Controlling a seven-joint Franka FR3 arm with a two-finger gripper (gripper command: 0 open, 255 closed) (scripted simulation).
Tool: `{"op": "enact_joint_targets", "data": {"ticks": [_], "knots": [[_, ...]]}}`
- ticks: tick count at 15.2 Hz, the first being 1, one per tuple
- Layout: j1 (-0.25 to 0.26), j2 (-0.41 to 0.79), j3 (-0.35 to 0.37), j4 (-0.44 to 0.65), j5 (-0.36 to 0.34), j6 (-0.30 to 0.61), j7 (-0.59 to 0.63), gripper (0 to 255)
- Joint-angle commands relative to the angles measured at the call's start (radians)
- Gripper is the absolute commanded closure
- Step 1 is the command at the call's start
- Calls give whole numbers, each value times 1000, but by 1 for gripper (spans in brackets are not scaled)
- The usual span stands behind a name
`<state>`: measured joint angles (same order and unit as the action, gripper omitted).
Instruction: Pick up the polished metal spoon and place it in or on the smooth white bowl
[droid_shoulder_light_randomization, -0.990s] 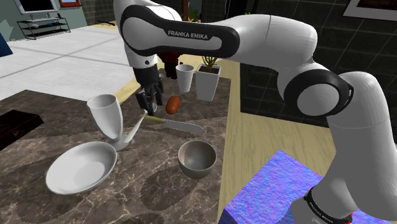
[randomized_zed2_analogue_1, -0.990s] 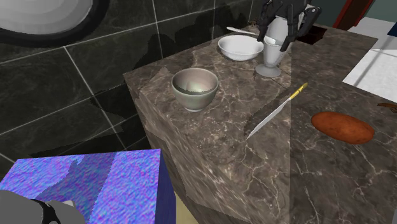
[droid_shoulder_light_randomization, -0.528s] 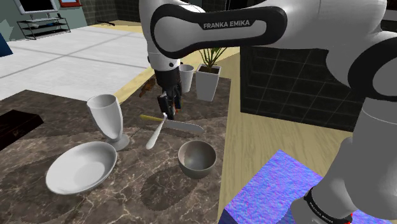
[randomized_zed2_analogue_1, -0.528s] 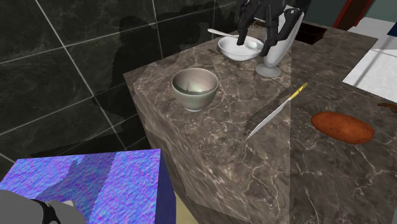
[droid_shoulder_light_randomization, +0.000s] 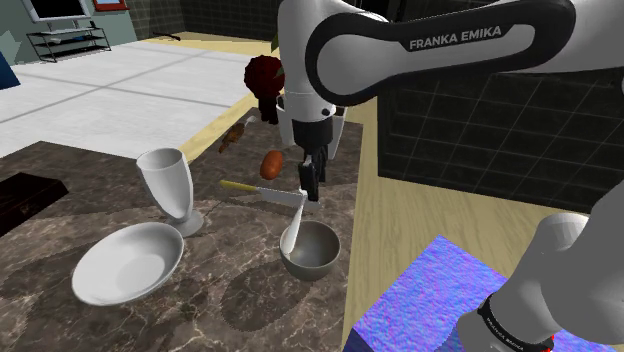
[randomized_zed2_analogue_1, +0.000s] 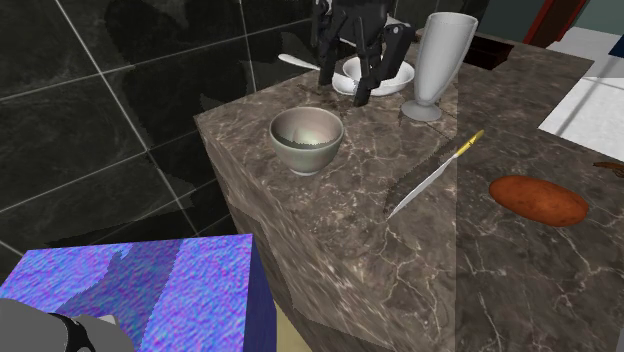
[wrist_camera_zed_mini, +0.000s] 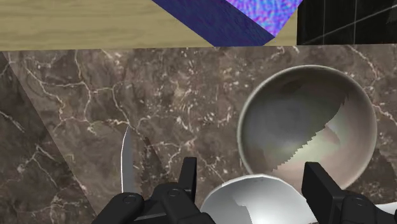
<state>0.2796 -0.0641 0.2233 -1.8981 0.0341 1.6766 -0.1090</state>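
I hold the spoon by its scoop at the centre of the shoulder view, just above the left rim of the pale grey bowl, so letting go should drop it inside. My gripper is clenched on the spoon, with the fingers spread fairly wide around its scoop.
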Motion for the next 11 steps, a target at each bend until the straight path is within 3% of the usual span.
{"op": "enact_joint_targets", "data": {"ticks": [1,11], "knots": [[-4,-75,-6,-82,14,8,-15,255],[-1,-54,-3,-195,12,142,-15,255]]}}
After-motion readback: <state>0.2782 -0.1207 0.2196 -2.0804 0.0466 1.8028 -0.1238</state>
